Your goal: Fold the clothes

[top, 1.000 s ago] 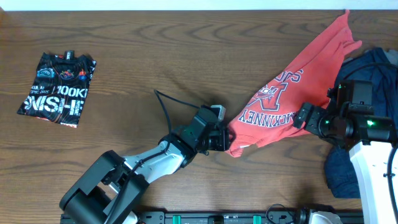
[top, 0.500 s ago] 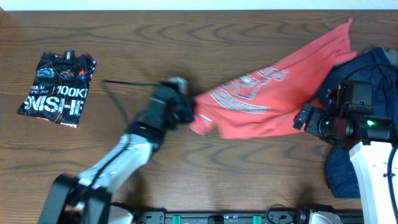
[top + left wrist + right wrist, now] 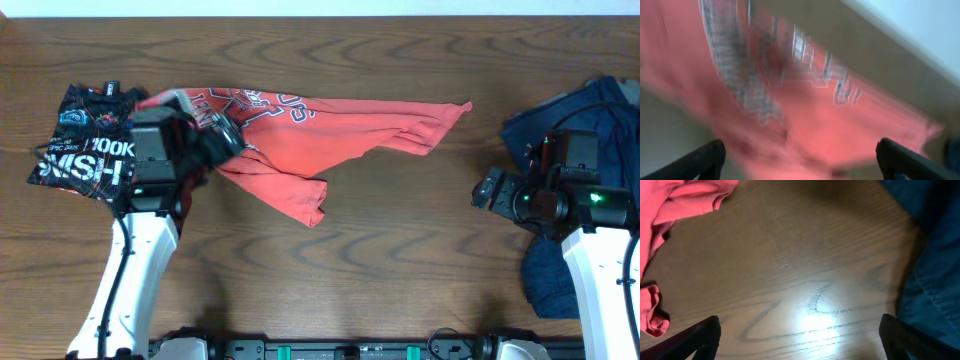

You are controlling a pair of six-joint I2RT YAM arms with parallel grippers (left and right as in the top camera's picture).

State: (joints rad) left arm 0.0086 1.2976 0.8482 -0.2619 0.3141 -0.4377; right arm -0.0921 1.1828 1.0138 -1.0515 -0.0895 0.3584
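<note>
At left gripper [image 3: 222, 140]: fingers [image 3: 705, 160] sat wide apart at the wrist view's lower corners. Nothing looked clamped between them, though that view was badly blurred. Coral-red T-shirt [image 3: 330, 120] touched the tool in the overhead and strung out ahead of the jaws toward the right arm, lettering up, rumpled. Black tee [image 3: 75, 150] lay behind and partly under the left wrist, seemingly touching the shirt's near end. Right gripper [image 3: 483, 192]: fingers apart, empty, over bare table [image 3: 400, 260]. The shirt's far tip lay ahead of it, not touching, and the navy garment [image 3: 600, 105] lay beside and behind it. Judged step: laying the shirt out, no fold made yet. Next move would need grips on opposite edges to pull it flat, clear of the black tee.
</note>
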